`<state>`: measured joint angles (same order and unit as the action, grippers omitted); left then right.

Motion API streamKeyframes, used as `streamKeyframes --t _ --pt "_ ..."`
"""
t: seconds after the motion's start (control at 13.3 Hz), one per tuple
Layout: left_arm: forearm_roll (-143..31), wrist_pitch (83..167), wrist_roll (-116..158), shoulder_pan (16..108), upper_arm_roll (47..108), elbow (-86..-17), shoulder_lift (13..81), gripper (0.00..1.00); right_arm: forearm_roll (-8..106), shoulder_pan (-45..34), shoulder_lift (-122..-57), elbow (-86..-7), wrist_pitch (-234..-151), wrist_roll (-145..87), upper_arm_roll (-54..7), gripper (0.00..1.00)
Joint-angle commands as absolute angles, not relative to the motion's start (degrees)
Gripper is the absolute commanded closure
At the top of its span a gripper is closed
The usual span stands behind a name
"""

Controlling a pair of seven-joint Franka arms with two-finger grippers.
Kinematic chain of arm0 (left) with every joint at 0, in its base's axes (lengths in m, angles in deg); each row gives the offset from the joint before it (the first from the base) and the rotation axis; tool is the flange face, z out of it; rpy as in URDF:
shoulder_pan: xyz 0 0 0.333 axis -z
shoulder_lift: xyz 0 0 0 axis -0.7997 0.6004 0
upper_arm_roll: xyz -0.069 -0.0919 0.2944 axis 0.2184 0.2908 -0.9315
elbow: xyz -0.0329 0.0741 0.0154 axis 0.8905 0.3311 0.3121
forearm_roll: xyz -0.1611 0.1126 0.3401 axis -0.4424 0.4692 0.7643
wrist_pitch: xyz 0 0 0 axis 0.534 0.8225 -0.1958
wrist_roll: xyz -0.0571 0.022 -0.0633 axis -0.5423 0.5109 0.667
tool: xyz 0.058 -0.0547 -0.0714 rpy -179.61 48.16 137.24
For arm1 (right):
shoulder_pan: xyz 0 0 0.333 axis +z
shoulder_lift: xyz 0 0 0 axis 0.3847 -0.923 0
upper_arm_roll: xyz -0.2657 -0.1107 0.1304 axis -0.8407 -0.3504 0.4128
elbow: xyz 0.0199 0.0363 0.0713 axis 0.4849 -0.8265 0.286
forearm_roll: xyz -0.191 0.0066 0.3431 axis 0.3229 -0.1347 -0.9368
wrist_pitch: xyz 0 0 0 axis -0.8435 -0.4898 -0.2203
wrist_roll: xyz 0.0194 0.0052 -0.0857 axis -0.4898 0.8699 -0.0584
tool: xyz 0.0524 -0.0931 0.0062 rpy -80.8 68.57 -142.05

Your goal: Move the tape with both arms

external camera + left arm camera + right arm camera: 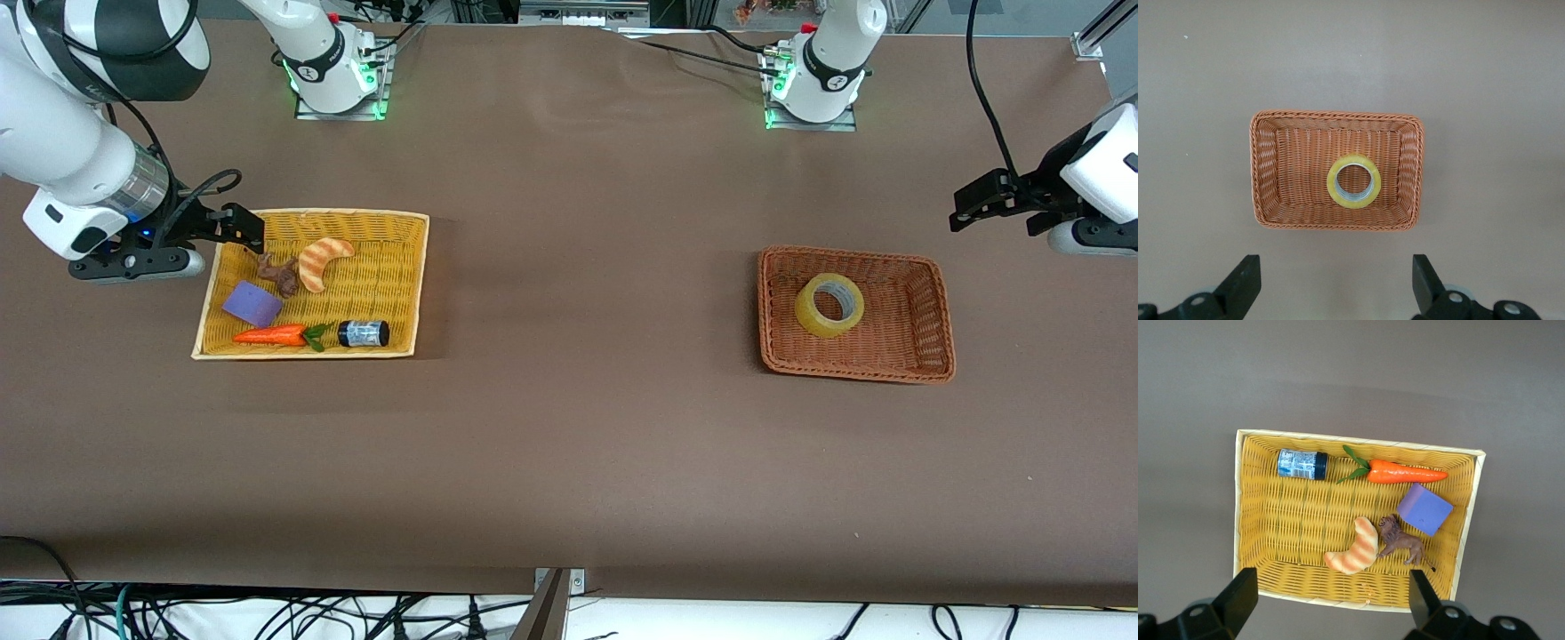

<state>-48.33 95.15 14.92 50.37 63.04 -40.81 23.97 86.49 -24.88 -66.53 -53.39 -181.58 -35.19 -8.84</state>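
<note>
Tape: you have the tape lying flat, hole up, in the brown basket toward the left arm's end of the table. It sits off-centre in the basket, closer to the wall that faces the right arm's end, with bare weave around it; whether it touches a wall you cannot tell.

Left gripper: your left gripper hangs in the air over bare table past the brown basket's outer end. Its fingers are spread wide with nothing between them. The tape is well apart from it, not under it and not touched.

Right gripper: your right gripper hovers over the corner of the yellow basket that lies farthest from the front camera, at the right arm's end of the table. Its fingers are also spread wide and empty. The tape is well apart from it, in the other basket.

Yellow basket: it holds a croissant, a small brown animal figure, a purple block, a carrot and a small dark bottle lying on its side. The carrot and bottle lie nearest the front camera.

Table: the brown table carries both baskets, set well apart.
</note>
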Motion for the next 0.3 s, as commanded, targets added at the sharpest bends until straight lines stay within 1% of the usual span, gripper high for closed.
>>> streamKeyframes --t 0.0,0.23 --pt "-49.0 94.7 13.6 50.5 62.7 -40.9 23.6 0.0 86.2 -25.2 -64.6 -54.7 -182.2 -34.4 -8.8 0.0" --pt "-49.1 94.6 13.6 50.5 62.6 -41.0 23.6 0.0 86.6 -25.2 -64.6 -54.7 -182.2 -34.2 -8.8 0.0"
